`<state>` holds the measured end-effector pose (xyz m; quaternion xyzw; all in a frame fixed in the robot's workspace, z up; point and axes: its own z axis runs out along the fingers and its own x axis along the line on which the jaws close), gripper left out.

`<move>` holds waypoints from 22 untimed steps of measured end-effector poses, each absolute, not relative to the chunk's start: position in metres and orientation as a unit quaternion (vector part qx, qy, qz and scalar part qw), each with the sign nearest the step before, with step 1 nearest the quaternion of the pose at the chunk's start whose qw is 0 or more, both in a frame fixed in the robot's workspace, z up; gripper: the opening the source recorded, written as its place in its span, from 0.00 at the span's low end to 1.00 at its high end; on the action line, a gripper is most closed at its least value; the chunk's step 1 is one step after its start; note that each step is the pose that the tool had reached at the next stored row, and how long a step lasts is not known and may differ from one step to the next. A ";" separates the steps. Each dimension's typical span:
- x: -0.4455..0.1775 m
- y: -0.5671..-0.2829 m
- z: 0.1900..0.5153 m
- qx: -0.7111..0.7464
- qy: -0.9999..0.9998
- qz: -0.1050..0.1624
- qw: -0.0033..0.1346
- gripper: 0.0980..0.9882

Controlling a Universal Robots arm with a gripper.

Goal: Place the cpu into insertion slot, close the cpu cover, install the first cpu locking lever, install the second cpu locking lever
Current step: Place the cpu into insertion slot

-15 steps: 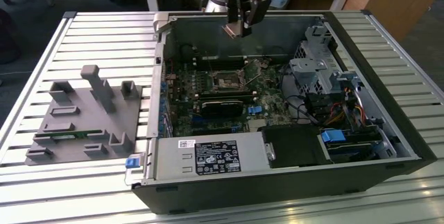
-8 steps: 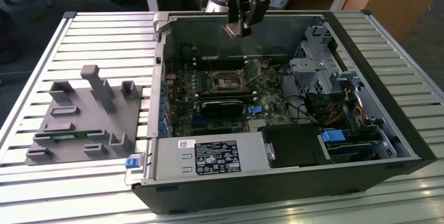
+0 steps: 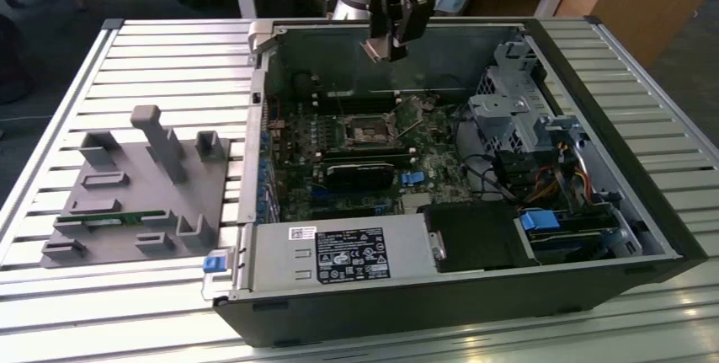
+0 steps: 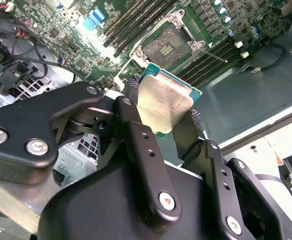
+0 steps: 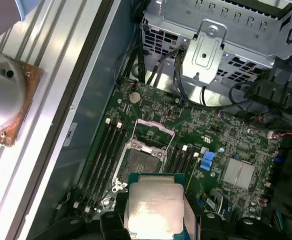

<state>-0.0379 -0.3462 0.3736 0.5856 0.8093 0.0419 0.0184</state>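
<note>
Currently the gripper [image 3: 388, 43] hangs above the open computer case [image 3: 450, 308], over the back part of the motherboard [image 3: 337, 148] as the exterior view shows it. Its jaws are closed partway onto the cpu [image 4: 163, 100], one dark finger [image 4: 130, 107] pressing each of two opposite edges, so the chip sits clamped between them with its dull metallic top facing the second wrist view's camera. In the first wrist view the cpu [image 5: 153, 207] shows the same pale top, ringed by a thin green border, held in the gripper [image 5: 153, 222] well clear of the board.

Below it the insertion slot [image 5: 143, 160] lies bare (nothing sits in the square recess), flanked on both sides by rows of long black memory slots [image 5: 103, 155]. In the first wrist view the cpu cover [image 5: 153, 123] appears tipped up off the socket, its thin frame standing at the socket's far edge; how far it leans I cannot tell. In the exterior view the socket [image 3: 369, 133] is near the middle of the board, apart from the chip [image 3: 383, 49] above. A labelled power supply [image 3: 337, 255] fills the near corner, and a grey fixture [image 3: 135, 186] rests on the slatted table [image 3: 67, 68] at the exterior view's left.
</note>
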 end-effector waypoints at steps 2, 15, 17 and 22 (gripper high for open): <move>-0.038 -0.346 0.373 0.591 0.805 0.042 0.019 0.48; -0.038 -0.346 0.370 0.614 0.788 0.041 0.020 0.48; -0.038 -0.346 0.369 0.615 0.787 0.041 0.020 0.48; -0.038 -0.346 0.368 0.616 0.787 0.040 0.021 0.48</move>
